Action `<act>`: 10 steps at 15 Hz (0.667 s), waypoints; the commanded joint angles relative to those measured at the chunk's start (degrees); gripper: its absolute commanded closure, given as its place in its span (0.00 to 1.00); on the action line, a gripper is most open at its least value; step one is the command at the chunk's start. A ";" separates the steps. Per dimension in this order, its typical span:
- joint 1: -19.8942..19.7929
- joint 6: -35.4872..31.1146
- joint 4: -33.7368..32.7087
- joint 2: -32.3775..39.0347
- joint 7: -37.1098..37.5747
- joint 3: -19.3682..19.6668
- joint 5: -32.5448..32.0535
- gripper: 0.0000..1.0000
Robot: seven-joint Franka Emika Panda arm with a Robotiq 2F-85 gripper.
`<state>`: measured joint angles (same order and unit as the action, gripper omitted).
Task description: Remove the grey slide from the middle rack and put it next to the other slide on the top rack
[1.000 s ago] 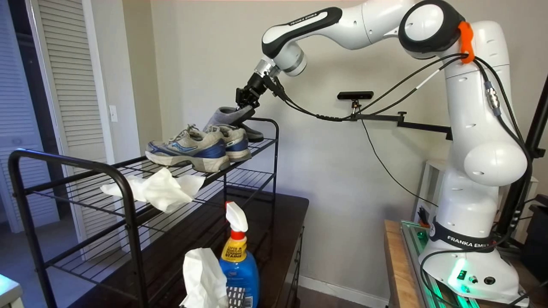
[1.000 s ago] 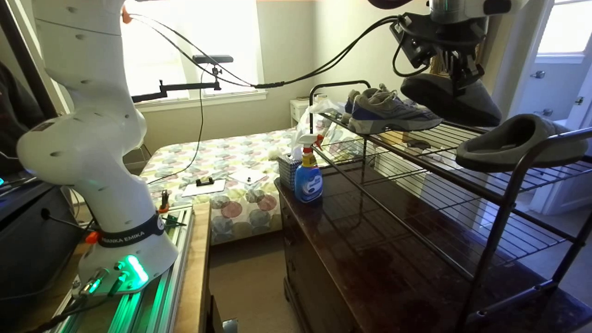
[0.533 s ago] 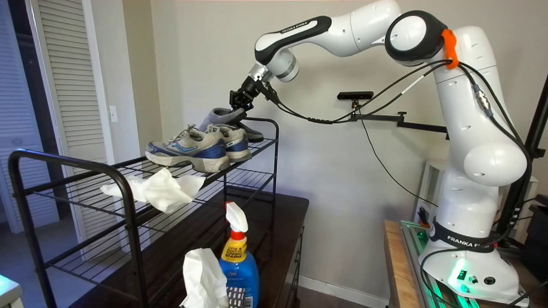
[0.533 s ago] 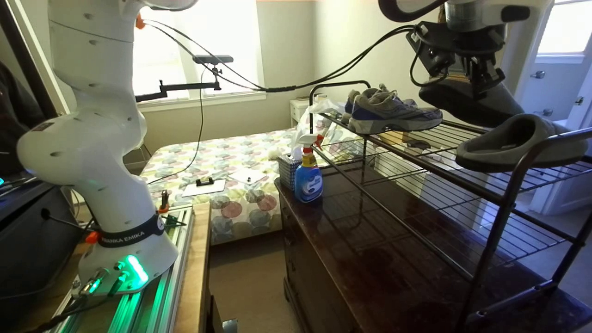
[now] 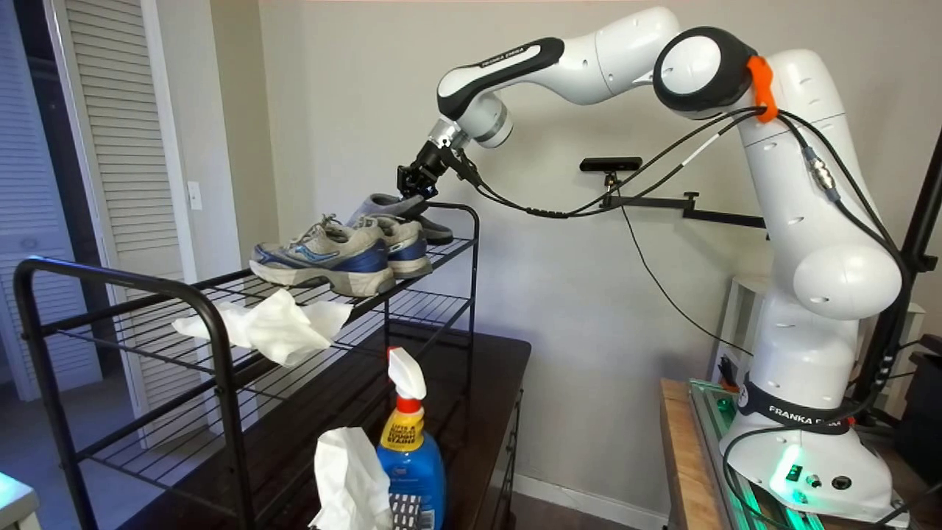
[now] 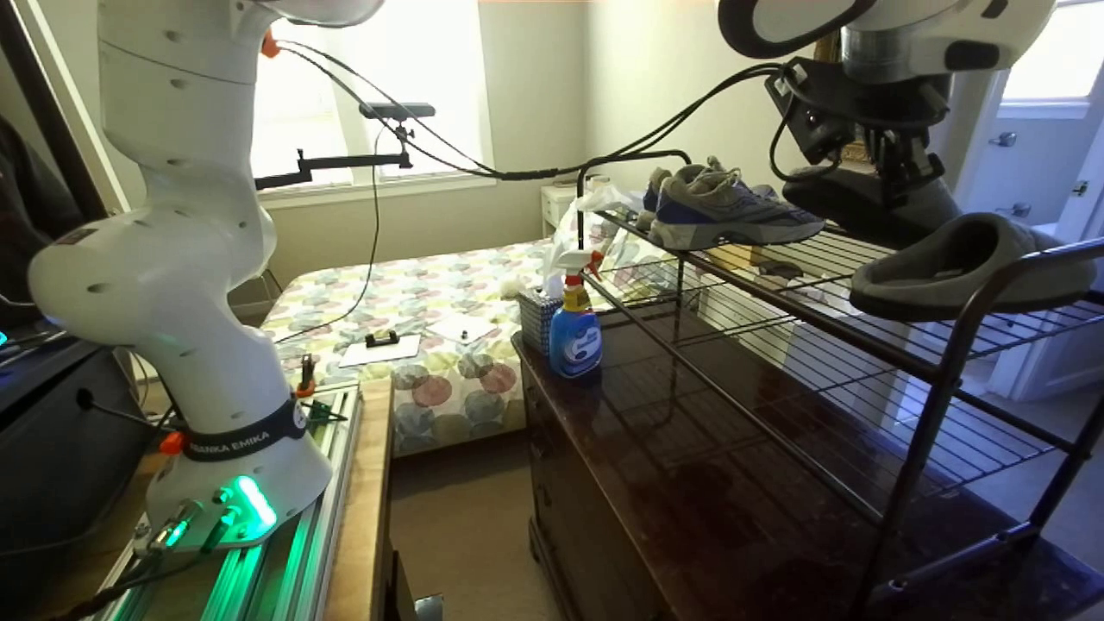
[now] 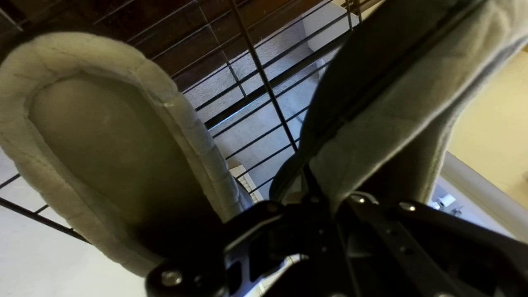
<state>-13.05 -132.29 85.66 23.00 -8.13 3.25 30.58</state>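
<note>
Pal: What do your jaws have?

Me: They're clamped on the edge of the grey slide (image 7: 387, 113). In the wrist view it sits at two o'clock, and the other slide (image 7: 115, 136) is at nine o'clock.

Pal: Is it down on the top rack (image 6: 811, 314)?

Me: I can't tell if it touches. In an exterior view the other slide hides a bit of its low edge. But it leans, with its sole showing, so I don't think it's set down yet.

Pal: What's near it?

Me: In that same view, the sneakers (image 6: 733, 207) are at nine o'clock from it and the other slide is at four. The spot looks tight to me.

Pal: So how will you do it well?

Me: I think I should roll it till the sole faces down, then lower it slowly toward six o'clock. If I rush, it could land on its mate. Once the sole lies flat, I'd let go softly and lift toward twelve, so the soft edge doesn't snag.
</note>
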 commanded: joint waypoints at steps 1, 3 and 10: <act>-1.38 2.03 -4.95 3.82 2.83 -0.80 -0.19 0.99; -0.85 1.31 -5.11 4.62 4.52 -0.02 -2.47 0.99; 2.37 0.84 -2.17 3.50 12.10 4.08 -17.29 0.99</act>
<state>-12.41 -132.34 83.48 26.68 -0.45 5.35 19.24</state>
